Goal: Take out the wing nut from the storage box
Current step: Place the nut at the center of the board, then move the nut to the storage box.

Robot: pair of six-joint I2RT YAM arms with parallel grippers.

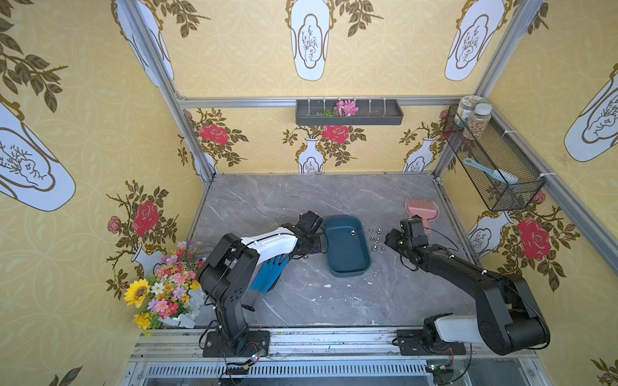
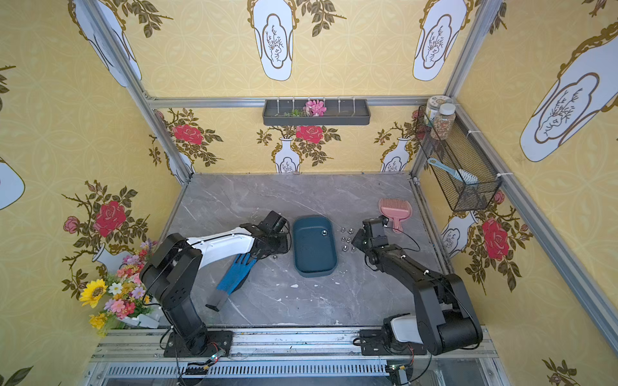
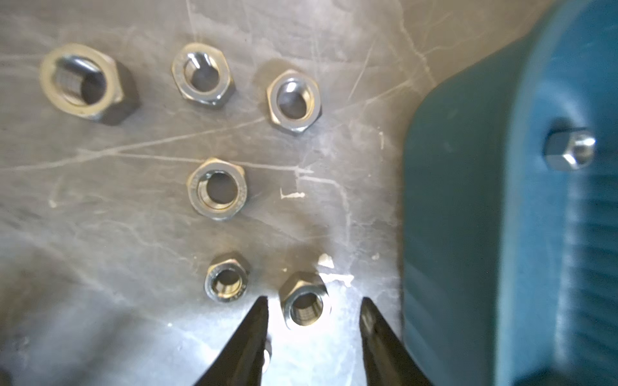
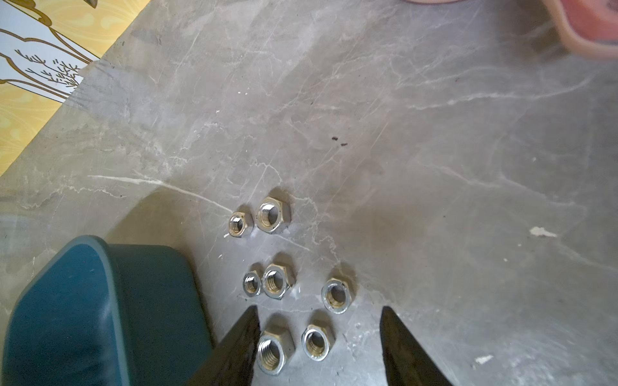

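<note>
The left gripper (image 3: 315,299) stood open, its two fingers spread around one loose hex nut (image 3: 306,307) on the table (image 3: 133,217), with a gap showing on either side of it. The wing nut (image 3: 570,148), which looked like a hex body with a domed cap, lay inside the storage box (image 3: 468,200). It was ahead of that gripper's fingertips and out beyond one finger, and the box wall was just beside that finger. In both top views it sat between the two grippers, touching neither. The right gripper (image 4: 319,309) was open as well and gripped nothing, with the box outside one of its fingers. There was one wing nut and one box. Seven hex nuts lay by the left gripper: the one between its fingers, one partly hidden by a finger, and five ahead of its tips. Seven hex nuts (image 4: 276,280) lay by the right gripper: two between its fingers, one of them just beside a finger, and five ahead of the tips.
</note>
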